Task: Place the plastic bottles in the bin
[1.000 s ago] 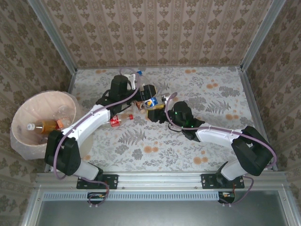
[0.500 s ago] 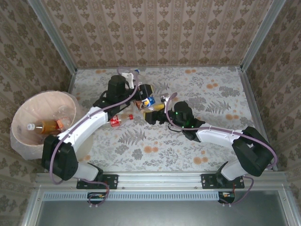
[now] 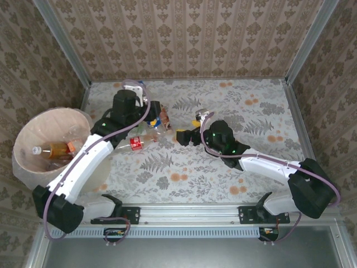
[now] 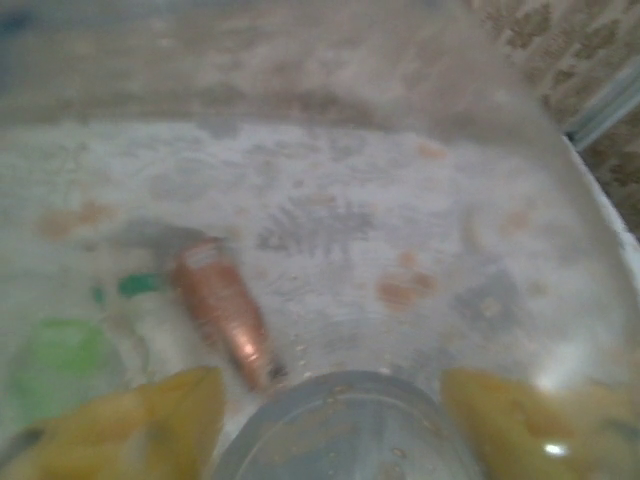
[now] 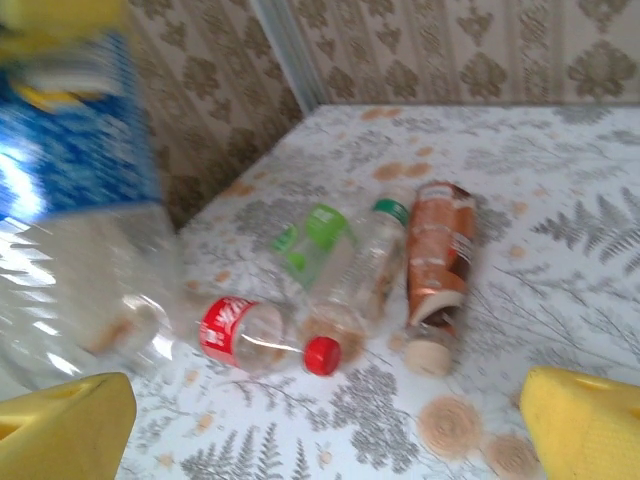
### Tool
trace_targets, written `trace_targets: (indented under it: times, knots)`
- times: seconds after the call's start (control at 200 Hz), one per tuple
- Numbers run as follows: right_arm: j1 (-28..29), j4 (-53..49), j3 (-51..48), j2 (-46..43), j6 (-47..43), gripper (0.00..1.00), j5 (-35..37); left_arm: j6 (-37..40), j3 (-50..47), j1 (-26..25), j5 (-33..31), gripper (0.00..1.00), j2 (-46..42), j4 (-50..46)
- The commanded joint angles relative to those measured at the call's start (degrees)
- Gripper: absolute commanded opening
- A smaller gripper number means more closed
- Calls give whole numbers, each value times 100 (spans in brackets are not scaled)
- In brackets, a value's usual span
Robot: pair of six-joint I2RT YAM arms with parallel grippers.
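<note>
Clear blue-labelled bottle pinched in left hand, above tabletop left of centre. Right hand spread wide, holding nothing, just beside it. Red-labelled bottle, green-labelled bottle and brown-labelled bottle lie clustered on tabletop. Bin at far left, amber-filled bottle inside.

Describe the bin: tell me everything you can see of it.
The bin is a large round bucket, pale pink-beige, seemingly plastic, lined with a clear bag. It stands upright and open beside the table's left edge. Several bottles lie inside, among them an amber bottle with a white cap. The left arm crosses over its near right rim.
</note>
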Motion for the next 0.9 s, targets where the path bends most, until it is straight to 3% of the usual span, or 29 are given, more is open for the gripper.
trace_targets:
  times: [0.0,0.21,0.31,0.515,0.72,0.895]
  knots:
    - [-2,-518,151,25,-69,100,915,480,286,179,-719,58,-440,-811]
    - [-116,-1080,323,346,458,100,2050,744,415,602,-1067,58,-1036,-1328]
    - [-216,-1335,416,448,673,100,2086,989,700,662,-1343,58,-1189,-1719]
    - [-283,-1483,514,599,855,100,2060,1493,1581,662,-2519,58,-1356,-2513]
    - [-292,-1594,650,732,906,100,1991,1855,2107,706,-3626,59,-1431,-2818]
    - [-301,-1637,725,801,905,100,1953,2108,2429,875,-4145,59,-1249,-2942]
